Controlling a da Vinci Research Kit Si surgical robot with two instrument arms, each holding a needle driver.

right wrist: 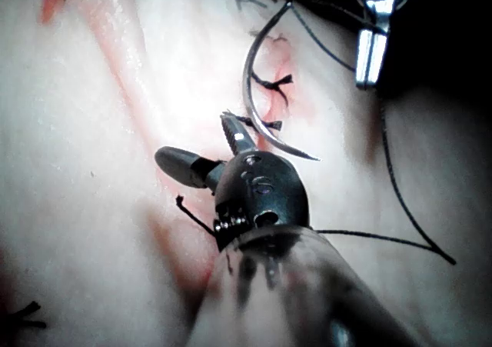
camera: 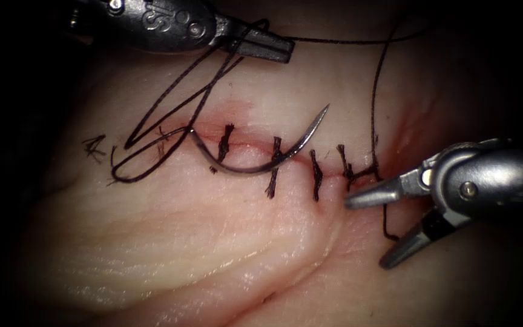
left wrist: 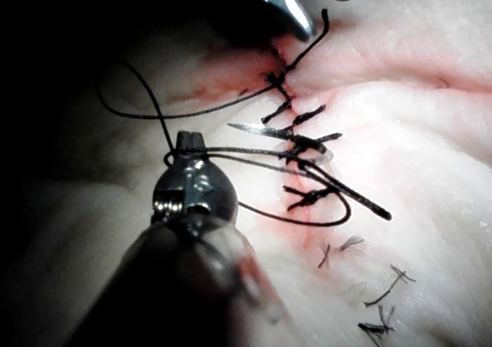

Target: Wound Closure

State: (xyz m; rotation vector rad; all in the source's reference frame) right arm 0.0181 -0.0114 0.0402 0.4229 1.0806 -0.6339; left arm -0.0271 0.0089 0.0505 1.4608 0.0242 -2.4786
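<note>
The curved needle (camera: 246, 171) lies loose on the tissue (camera: 183, 242), across the stitched cut (camera: 246, 145). Its tip points up on the far side, and its tail at the cut's left end trails the thread (camera: 152, 115). Neither tool holds the needle. My left tool (camera: 267, 47) is above the cut, jaws shut on the thread. My right tool (camera: 367, 233) stands open at the cut's right end, holding nothing, its upper jaw close to the rightmost stitch (camera: 358, 172). In the left wrist view the left tool (left wrist: 184, 143) grips thread near the needle (left wrist: 280, 134). In the right wrist view the open right tool (right wrist: 204, 148) sits beside the needle (right wrist: 257, 108).
Several dark stitches (camera: 273, 166) cross the cut. Loose thread loops lie on the tissue left of the needle. A strand runs from the left tool down to the rightmost stitch. Short cut ends of thread (camera: 95, 148) lie at the far left. Red fluid stains the cut's edges.
</note>
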